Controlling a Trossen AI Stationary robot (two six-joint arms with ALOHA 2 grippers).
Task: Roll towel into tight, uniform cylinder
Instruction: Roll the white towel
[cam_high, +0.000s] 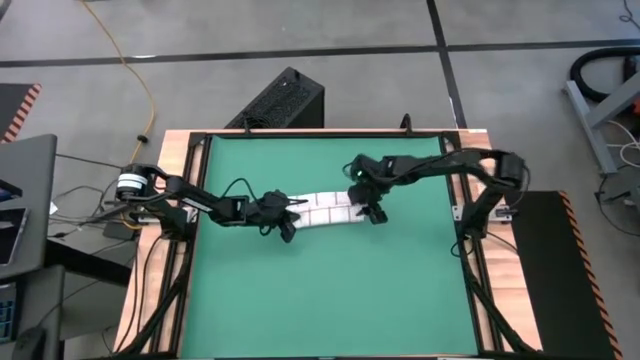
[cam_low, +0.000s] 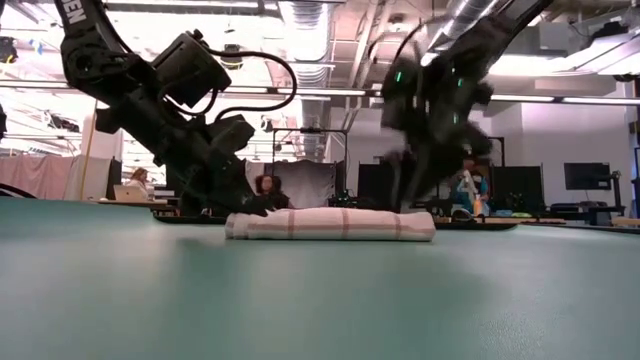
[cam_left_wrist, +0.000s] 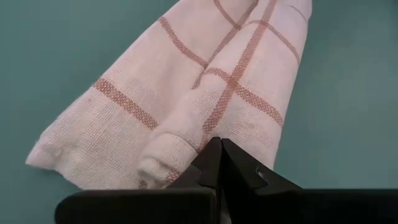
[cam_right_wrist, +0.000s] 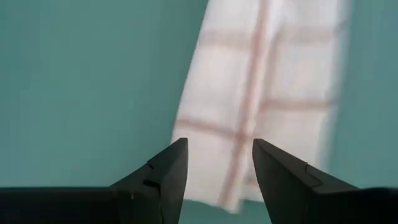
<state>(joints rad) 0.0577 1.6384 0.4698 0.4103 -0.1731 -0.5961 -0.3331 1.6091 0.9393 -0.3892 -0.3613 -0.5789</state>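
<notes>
The towel, white with thin red lines, lies on the green mat as a long, low, partly rolled strip running left to right; the low view shows it as a flat bundle. My left gripper is shut at the towel's left end, where the left wrist view shows a loosely rolled fold. My right gripper is open over the towel's right end, one finger near its edge and the other above the cloth, holding nothing. My left gripper's shut fingertips lie against the towel's left end, beside the loosely rolled fold. They come slanting down from the table's left. Whether any cloth is caught between them I cannot tell. The towel lies on the mat.
A black frame borders the green mat on all sides. A black box and cables lie on the floor beyond the far edge. Open mat stretches toward the near edge.
</notes>
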